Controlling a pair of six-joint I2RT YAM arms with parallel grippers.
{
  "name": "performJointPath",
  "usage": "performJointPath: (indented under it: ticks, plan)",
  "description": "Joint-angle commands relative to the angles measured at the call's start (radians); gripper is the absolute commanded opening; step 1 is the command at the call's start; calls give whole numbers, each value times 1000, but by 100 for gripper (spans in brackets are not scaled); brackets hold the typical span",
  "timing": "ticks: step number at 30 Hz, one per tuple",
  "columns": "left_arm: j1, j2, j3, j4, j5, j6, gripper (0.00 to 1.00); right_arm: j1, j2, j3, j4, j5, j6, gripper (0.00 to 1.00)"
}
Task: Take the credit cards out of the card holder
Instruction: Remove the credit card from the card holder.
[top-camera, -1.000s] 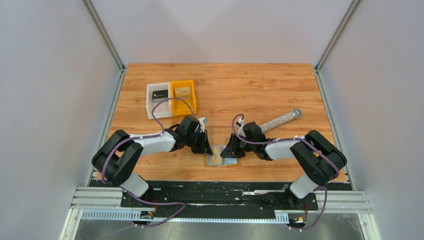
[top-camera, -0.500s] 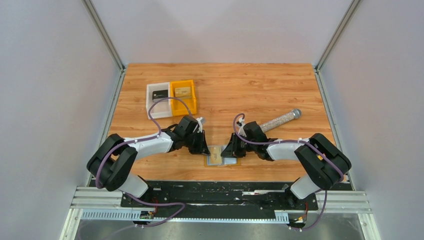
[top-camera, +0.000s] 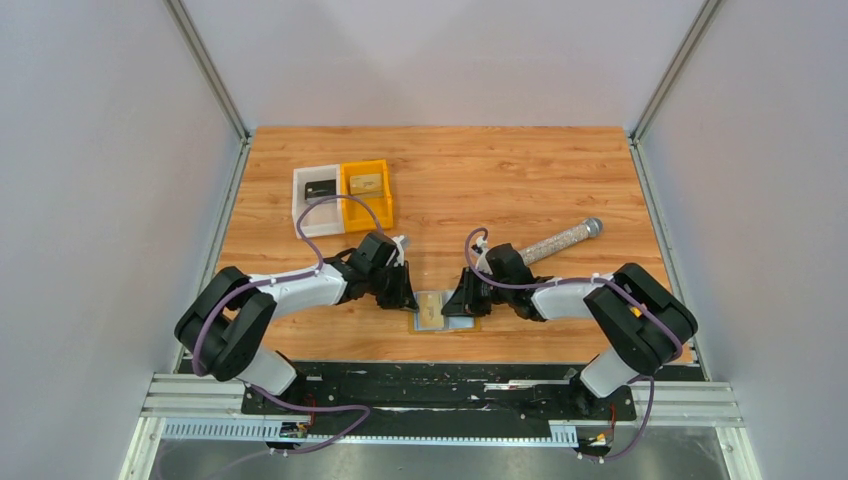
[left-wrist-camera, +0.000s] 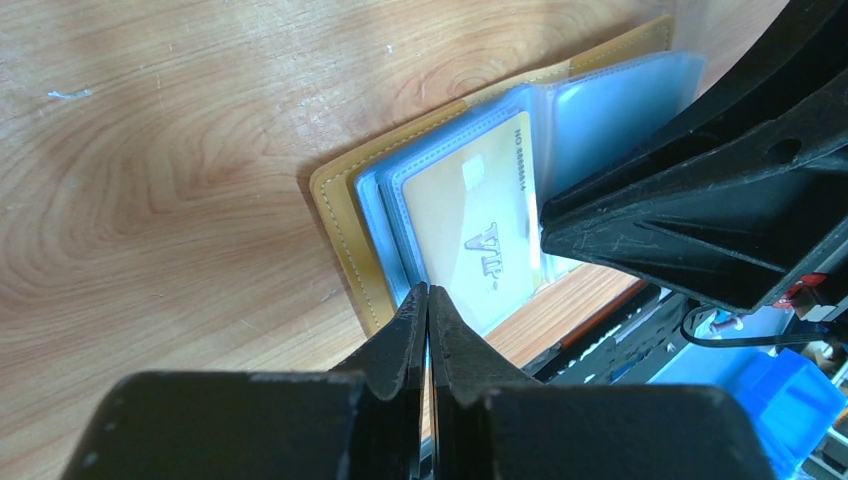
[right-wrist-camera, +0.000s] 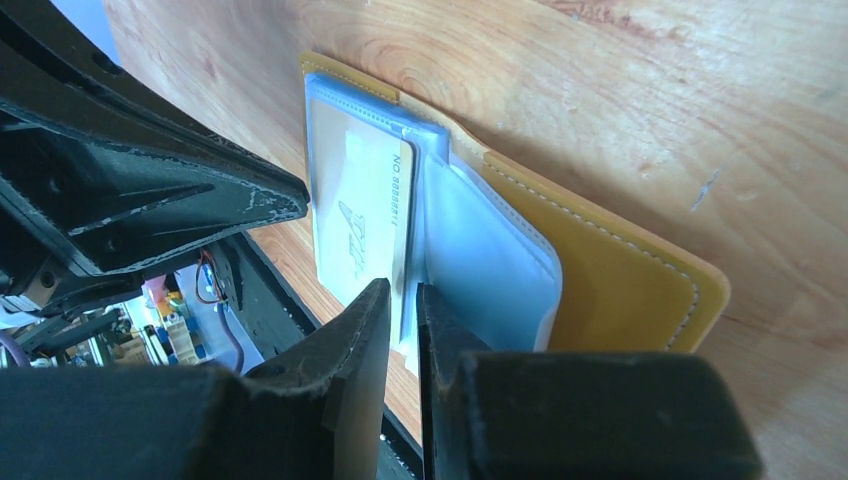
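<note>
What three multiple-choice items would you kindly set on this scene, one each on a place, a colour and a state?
1. Where does the holder lie?
A. In the orange bin
B. At the near edge of the table, between the left tool and the right tool
C. At the far right corner

2. What colour is the card showing in the holder?
A. Gold
B. Black
C. Red

3. In what state is the holder?
A. Folded shut
B. Lying open
C. Standing on edge

Answers:
1. B, as the top view shows it just ahead of the arm bases with a tool on each side.
2. A, as both wrist views show a gold face behind the clear sleeve.
3. B, as its tan cover lies spread flat with the blue sleeves exposed.
</note>
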Motion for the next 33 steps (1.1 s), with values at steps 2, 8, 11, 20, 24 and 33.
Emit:
performJointPath:
  ticks: [2,8,11,20,24,33]
  plan:
    - [-2,23,5,38,2,9,8,-6,33,23,61,-29,2,17]
    - [-2,29,-9,57,6,1,8,-6,67,25,90,-48,11,16]
    - [-3,34,-9,58,10,2,8,-5,76,22,115,-63,16,16]
    - [-3,37,-20,72,19,-7,9,-5,52,24,137,-86,14,10]
    - [-3,36,-21,73,20,-7,9,-6,68,33,147,-97,15,9]
    - [-3,35,-32,82,27,-13,9,-6,81,34,191,-126,22,16]
